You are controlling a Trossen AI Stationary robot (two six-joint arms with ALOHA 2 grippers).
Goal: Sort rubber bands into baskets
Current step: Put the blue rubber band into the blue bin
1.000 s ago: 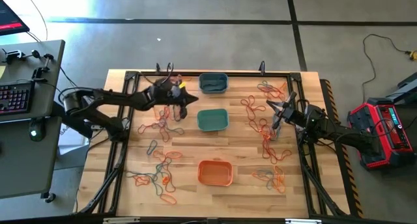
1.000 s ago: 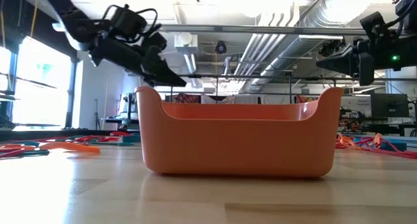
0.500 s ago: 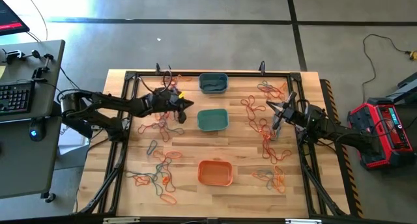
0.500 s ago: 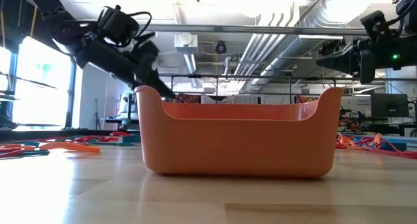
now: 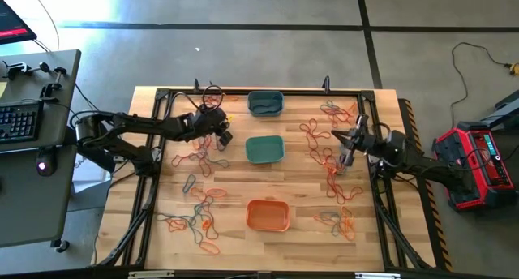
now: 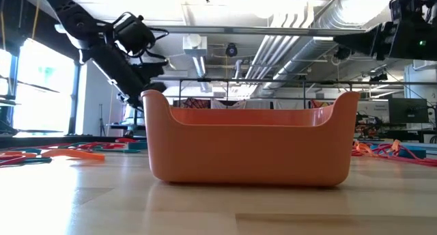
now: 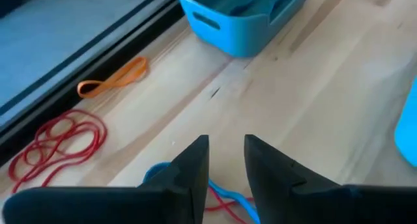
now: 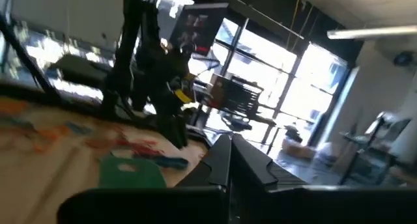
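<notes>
Rubber bands [image 5: 328, 161] in orange, red and blue-teal lie scattered in loose clusters over both sides of the wooden surface [image 5: 300, 199], with further tangles at left [image 5: 199, 214]. Three baskets stand in a column down the middle: grey-blue basket [image 5: 265, 103] farthest, teal-green basket [image 5: 264, 149] in the centre, orange basket [image 5: 268, 215] nearest. From above, a dark shape shows in the grey-blue one; what lies inside the other two cannot be made out. Judged from the many bands on the wood, sorting is at an early stage and most of the work remains.

Left arm reaches in from the left, its left hand [image 5: 220, 133] low over the surface between the left cluster and the teal-green basket. In the wrist view its fingers [image 7: 189, 168] are spread a little apart with bare wood between them, pinching nothing; a blue band [image 7: 225, 196] and a red strand lie just beneath the tips, a red tangle [image 7: 52, 142] and an orange band [image 7: 114, 79] farther off toward the grey-blue basket. This looks like an approach for a pick.

Right arm is moving at the right, its right hand [image 5: 349, 145] pressed together and raised over the right cluster, carrying nothing visible.
</notes>
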